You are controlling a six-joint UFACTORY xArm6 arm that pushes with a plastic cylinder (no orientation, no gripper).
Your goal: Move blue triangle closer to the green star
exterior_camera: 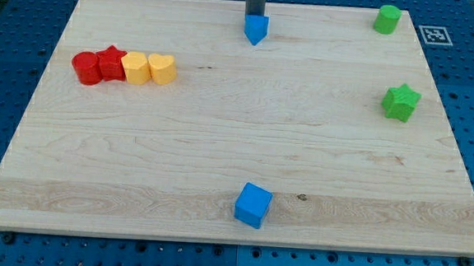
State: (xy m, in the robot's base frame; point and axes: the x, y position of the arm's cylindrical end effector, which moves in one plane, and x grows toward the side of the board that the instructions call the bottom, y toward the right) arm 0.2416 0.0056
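The blue triangle (256,28) lies near the view's top edge of the wooden board, about the middle. My rod comes down from the top of the view and my tip (254,15) stands right behind the triangle, touching or almost touching its top side. The green star (401,102) lies far off at the view's right edge, lower than the triangle.
A green cylinder (386,19) sits at the top right corner. At the left, a red cylinder (85,67), a red star (110,62), a yellow block (135,66) and a yellow heart (163,67) form a row. A blue cube (253,205) lies at the bottom middle.
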